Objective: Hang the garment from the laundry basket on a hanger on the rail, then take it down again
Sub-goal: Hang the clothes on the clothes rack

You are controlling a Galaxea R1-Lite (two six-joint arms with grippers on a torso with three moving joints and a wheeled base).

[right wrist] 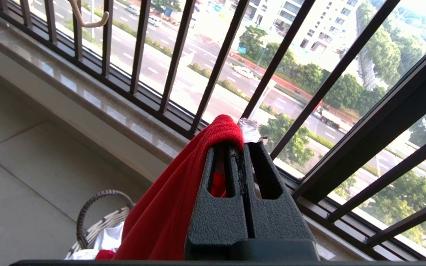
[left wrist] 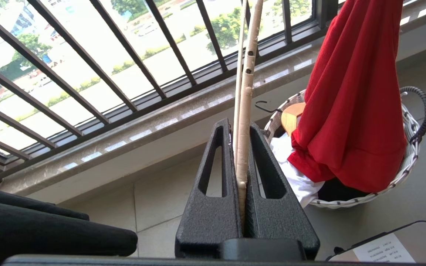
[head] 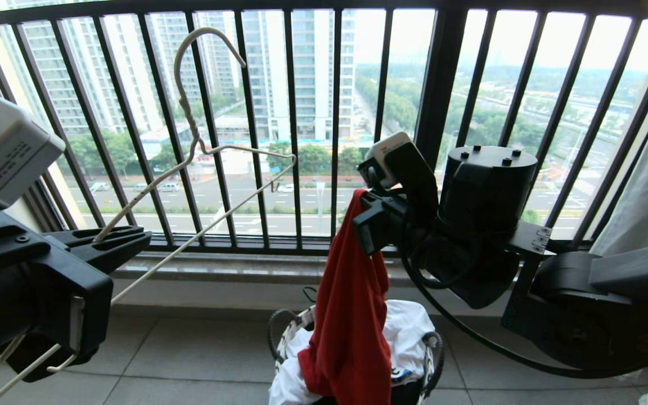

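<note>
Garment (head: pixel 352 315): red fabric hanging in a long bunched fold, upper end pinched in the right tool (head: pixel 370 216), lower end draped down into the laundry basket (head: pixel 433 360) and touching the white cloth (head: pixel 408 332) lying there. No lettering or print shows on the visible folds. Right tool's jaws are pressed together on a small bunch of the red fabric at their tips, confirmed in the right wrist view. Basket stands on the tiled floor (head: pixel 200 354) just before the low stone sill (head: pixel 234 267); one dark looped handle is visible on each side. Hanger (head: pixel 189 146): cream wire, held at one shoulder by the left tool (head: pixel 116 242), jaws clamped tight on the wire, hook pointing up in front of the black window railing (head: pixel 293 124). Hanger and garment are well apart. A pale curtain (head: pixel 644 191), probably, at the right edge.
</note>
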